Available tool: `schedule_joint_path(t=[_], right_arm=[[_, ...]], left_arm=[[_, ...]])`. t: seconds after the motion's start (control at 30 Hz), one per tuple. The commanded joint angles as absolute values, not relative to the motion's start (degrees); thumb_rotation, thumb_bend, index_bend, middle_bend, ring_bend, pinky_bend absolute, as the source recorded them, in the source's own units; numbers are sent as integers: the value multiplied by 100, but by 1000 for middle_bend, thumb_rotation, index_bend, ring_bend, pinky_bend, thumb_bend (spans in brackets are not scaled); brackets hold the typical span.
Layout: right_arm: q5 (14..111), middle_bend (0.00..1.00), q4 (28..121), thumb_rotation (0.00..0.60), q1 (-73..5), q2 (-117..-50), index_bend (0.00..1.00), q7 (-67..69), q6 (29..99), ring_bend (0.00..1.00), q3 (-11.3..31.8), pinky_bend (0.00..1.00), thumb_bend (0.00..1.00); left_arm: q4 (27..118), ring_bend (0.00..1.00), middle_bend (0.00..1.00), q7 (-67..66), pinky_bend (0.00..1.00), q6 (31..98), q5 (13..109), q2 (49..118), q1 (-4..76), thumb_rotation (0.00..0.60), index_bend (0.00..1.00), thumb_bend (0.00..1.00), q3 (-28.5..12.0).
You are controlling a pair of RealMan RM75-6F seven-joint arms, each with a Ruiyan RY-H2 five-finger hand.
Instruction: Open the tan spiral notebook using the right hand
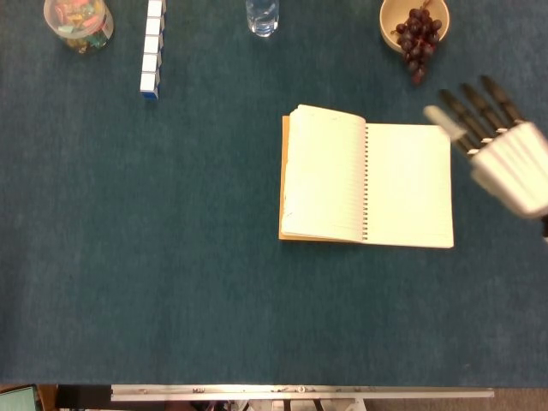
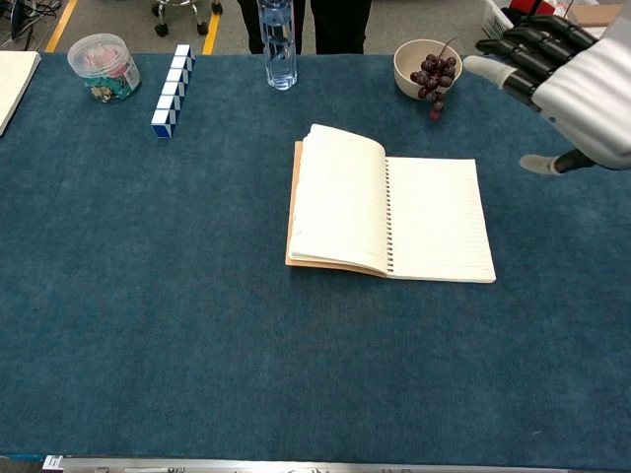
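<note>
The tan spiral notebook lies open and flat on the blue table, lined pages facing up, its spiral running down the middle and a thick stack of pages on the left side. My right hand hovers at the right edge of both views, off the notebook's right side, fingers stretched out and apart, holding nothing. My left hand appears in neither view.
A bowl of dark grapes stands behind the notebook, close to my right hand. A water bottle, a row of blue and white blocks and a jar of colourful bits line the far edge.
</note>
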State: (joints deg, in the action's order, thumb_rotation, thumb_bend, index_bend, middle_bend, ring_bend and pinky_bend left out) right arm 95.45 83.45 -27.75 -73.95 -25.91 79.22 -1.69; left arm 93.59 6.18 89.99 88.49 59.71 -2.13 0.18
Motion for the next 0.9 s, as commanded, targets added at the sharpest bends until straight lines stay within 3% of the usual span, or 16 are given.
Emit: schedule_joint_path(t=[0.03, 0.6, 0.9], right_arm=[[9279, 119, 8612, 600, -2428, -7101, 2, -2672, 8059, 0, -272, 23, 141], [8686, 192, 8743, 600, -1113, -6703, 157, -2399, 8947, 40, -306, 41, 186], [8608, 201, 8624, 600, -646, -6762, 167, -2071, 9287, 45, -235, 45, 188]], left_arm=[[9344, 166, 281, 613, 166, 8952, 8860, 6000, -174, 600, 317, 509, 11], [9224, 168, 283, 664, 166, 8904, 8973, 6193, -27, 600, 317, 509, -28], [9297, 169, 284, 606, 166, 8905, 9086, 6234, 37, 600, 318, 509, -14]])
